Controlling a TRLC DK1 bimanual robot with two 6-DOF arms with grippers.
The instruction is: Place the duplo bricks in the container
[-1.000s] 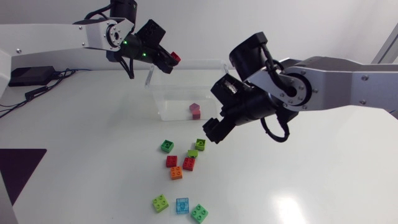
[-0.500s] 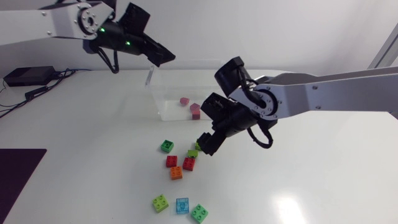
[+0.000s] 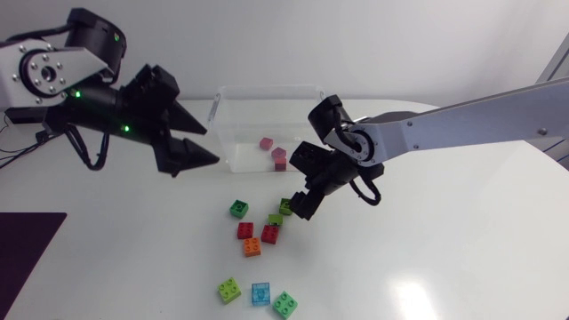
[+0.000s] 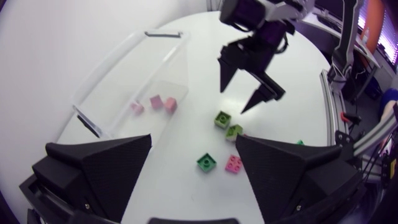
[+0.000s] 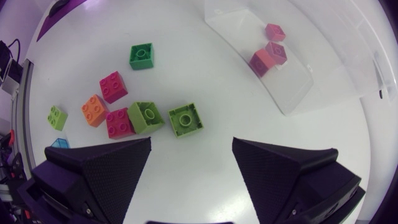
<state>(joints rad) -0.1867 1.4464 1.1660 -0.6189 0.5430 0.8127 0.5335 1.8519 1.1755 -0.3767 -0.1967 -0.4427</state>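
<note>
Right gripper [image 5: 191, 149] hovers spread wide above green duplo bricks [image 5: 185, 119] near container [image 5: 292, 87].

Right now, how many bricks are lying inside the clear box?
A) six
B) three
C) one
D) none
B: three pinkish bricks sit on the floor of the clear box. The view from above and both wrist views show the same count.
</note>
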